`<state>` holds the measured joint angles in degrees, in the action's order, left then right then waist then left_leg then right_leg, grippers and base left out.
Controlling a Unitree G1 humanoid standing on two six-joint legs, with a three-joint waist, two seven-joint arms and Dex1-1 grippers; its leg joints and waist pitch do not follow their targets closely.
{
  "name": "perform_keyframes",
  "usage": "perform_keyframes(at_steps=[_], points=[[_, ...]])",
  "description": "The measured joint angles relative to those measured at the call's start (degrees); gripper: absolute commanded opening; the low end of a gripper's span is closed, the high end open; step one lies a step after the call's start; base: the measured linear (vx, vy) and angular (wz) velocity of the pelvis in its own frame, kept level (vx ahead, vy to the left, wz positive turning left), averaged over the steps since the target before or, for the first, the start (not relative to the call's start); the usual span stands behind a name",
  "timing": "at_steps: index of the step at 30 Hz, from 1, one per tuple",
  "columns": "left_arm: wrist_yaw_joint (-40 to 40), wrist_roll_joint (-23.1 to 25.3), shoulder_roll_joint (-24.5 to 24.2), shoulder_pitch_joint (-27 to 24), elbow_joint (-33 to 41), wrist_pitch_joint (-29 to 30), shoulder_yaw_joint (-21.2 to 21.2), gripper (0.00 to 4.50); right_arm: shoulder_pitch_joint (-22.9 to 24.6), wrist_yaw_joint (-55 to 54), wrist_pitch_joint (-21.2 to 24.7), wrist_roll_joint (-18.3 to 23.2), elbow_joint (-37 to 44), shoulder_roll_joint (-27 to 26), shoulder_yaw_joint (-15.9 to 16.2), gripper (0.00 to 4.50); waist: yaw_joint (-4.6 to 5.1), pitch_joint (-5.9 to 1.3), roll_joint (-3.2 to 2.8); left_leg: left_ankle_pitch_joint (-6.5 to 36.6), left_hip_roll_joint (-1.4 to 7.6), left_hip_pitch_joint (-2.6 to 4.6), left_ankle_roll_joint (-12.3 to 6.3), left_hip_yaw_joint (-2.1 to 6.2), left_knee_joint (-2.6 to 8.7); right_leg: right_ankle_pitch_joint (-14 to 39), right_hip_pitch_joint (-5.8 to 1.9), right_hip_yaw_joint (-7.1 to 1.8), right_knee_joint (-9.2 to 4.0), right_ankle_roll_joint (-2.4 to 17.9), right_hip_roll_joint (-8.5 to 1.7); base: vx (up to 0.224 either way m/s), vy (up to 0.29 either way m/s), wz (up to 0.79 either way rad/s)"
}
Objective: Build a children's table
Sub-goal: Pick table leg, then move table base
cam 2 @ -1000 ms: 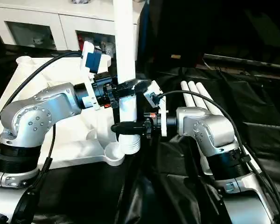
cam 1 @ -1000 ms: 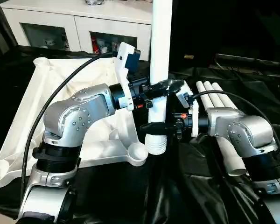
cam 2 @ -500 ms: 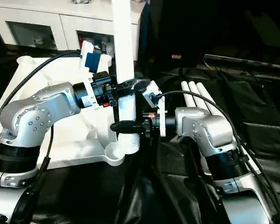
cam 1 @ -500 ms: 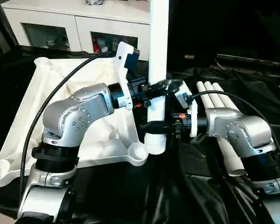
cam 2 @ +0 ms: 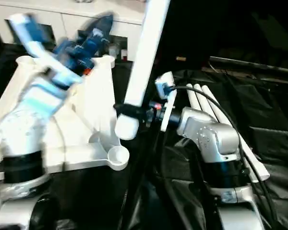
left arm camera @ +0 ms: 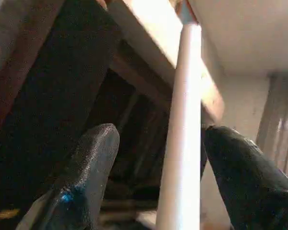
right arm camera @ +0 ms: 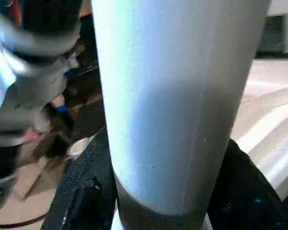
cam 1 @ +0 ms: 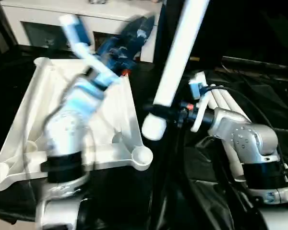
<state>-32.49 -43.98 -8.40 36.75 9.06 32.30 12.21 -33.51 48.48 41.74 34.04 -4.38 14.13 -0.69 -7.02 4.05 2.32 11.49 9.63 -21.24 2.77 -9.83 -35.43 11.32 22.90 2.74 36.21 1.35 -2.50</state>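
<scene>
The white tabletop [cam 1: 33,105] lies underside up on the left, with a round corner socket [cam 1: 142,157] at its near right corner. One long white leg [cam 1: 180,52] leans with its top to the right, its thick end [cam 1: 153,128] hanging above and just right of that socket. My right gripper [cam 1: 158,111] is shut on the leg near this lower end; its black fingers [right arm camera: 81,191] press both sides. My left gripper [cam 1: 134,31] is raised over the tabletop's far edge, clear of the leg, fingers [left arm camera: 86,163] open.
Several spare white legs [cam 1: 224,98] lie side by side on the black cloth behind my right arm. A white cabinet with glass doors [cam 1: 43,21] stands behind the tabletop. Black cloth [cam 1: 182,191] covers the work table.
My left gripper has let go of the leg and swung up and to the left. The leg, upright before, now leans right in my right gripper with its lower end lifted.
</scene>
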Motion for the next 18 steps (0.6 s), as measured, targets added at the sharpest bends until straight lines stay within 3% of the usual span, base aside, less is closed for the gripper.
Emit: perform_keyframes(at_steps=[5,8,12,13,18], points=[[-14.34,18.07,-21.64,-10.78,-0.79,-6.63,-13.44,3.37,2.49,-8.16,-10.18,-11.0,-1.52,1.49,1.21,1.92,0.49,-0.06,-0.3,-0.07,0.04,0.1,0.24,0.01,0.06,0.0,-0.05,-0.02,-0.01,-0.09,0.05,0.0,0.0,0.0],[-21.44,23.15,-28.02,-16.35,-2.18,-10.03,-19.0,3.37,4.45,-11.05,-10.63,-12.65,-2.66,1.08,1.35,1.91,0.49,-0.03,-0.35,-0.08,0.03,0.07,0.25,0.0,0.07,-0.04,-0.02,-0.02,-0.02,-0.06,0.04,0.0,0.0,0.0],[-27.19,26.32,-33.61,-19.44,-2.26,-11.44,-24.78,3.37,6.09,-12.63,-10.92,-13.66,-3.16,0.99,1.49,1.91,0.51,0.0,-0.43,-0.11,0.05,0.16,0.3,0.0,0.09,-0.07,-0.08,-0.02,0.03,-0.01,0.05,0.0,0.0,0.0],[-28.34,27.33,-34.71,-19.91,-2.67,-12.2,-26.05,3.19,6.71,-12.73,-11.09,-13.81,-3.16,1.01,1.61,1.91,0.56,-0.03,-0.49,-0.11,0.05,0.18,0.3,0.0,0.1,-0.07,-0.09,-0.03,0.04,-0.01,0.04,0.0,0.0,0.0],[-30.89,33.81,-35.9,-20.16,-9.56,-17.82,-29.49,2.88,9.0,-12.73,-12.27,-14.95,-3.15,0.49,3.51,1.91,0.74,0.01,-0.76,-0.18,0.05,0.21,0.42,0.0,0.14,-0.2,-0.06,-0.03,0.06,0.11,0.06,0.0,0.0,0.0]])
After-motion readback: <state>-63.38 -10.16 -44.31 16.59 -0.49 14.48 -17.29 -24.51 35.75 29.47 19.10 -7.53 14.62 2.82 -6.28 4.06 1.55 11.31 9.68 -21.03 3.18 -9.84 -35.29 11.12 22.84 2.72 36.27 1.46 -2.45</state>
